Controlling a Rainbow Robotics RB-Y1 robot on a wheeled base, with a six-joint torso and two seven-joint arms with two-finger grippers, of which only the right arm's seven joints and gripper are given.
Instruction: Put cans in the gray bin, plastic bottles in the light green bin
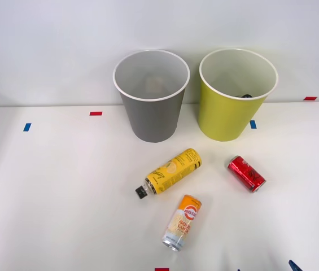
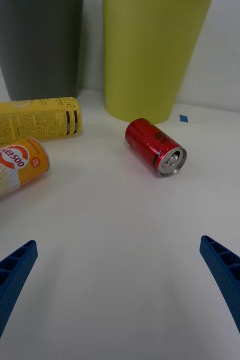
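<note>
Right gripper [image 2: 120, 292] is hanging low over the table [image 1: 63, 186] with its blue ribbed fingers [image 2: 10, 281] spread wide and holding nothing. Red can [image 2: 155, 147] is lying on its side straight ahead of the gap between the fingers, well clear of them, silver top end facing toward the claw and a bit off to one side. So its long axis is running at a slant to the finger line, not square across it; my guess is the wrist is needing a small turn before closing across the can's body. In the front view the red can [image 1: 247, 174] is sitting nearest the right side, where the working arm is coming in, just in front of the light green bin [image 1: 227, 113]. Orange-and-cream can [image 1: 182, 223] is lying near the front edge, base toward the robot. Yellow bottle [image 1: 170, 172] is lying diagonally between it and the gray bin [image 1: 152, 116], black cap pointing front-left. Something dark is showing inside the light green bin, too little visible to name. Both cans are going to the gray bin, which is standing to the left of the green one.
</note>
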